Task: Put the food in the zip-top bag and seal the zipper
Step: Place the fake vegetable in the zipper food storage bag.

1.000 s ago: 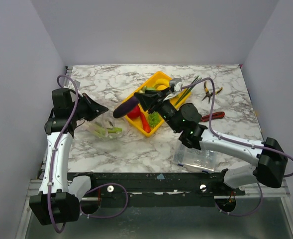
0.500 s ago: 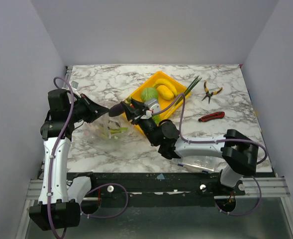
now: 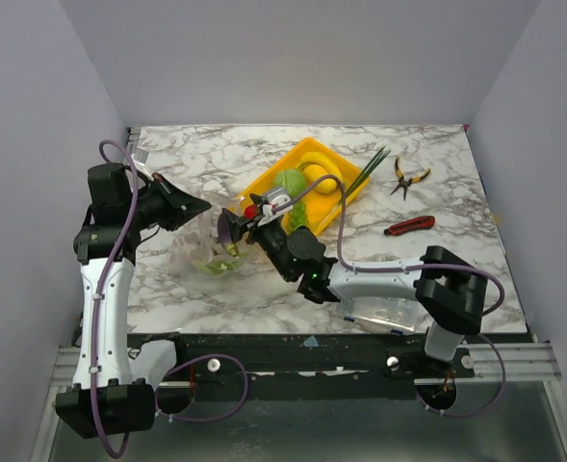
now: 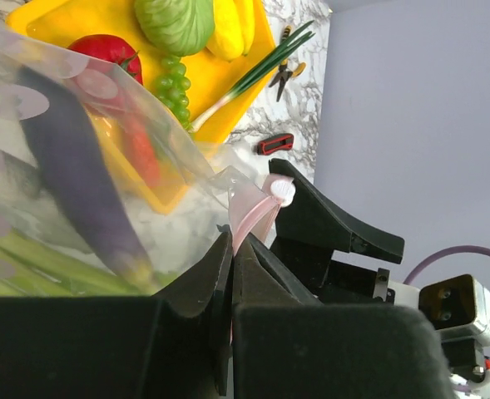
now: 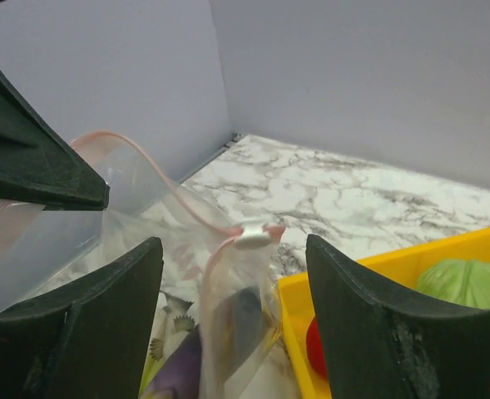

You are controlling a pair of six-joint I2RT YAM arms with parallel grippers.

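Observation:
The clear zip-top bag lies left of the yellow tray. My left gripper is shut on the pink zipper strip and holds the mouth up. In the left wrist view its jaws pinch the strip. My right gripper is open at the bag's mouth. In the right wrist view the white slider sits between its spread fingers. A purple eggplant and green stalks lie inside the bag. Cabbage, bananas and a tomato are in the tray.
Yellow-handled pliers and a red utility knife lie right of the tray. Green onions hang over its far right edge. A rigid clear box sits near the front edge under my right arm. The side wall stands close behind my left arm.
My right gripper has swung left from the tray to the bag's mouth with the purple eggplant. The eggplant now lies in the bag. My left gripper has kept its hold.

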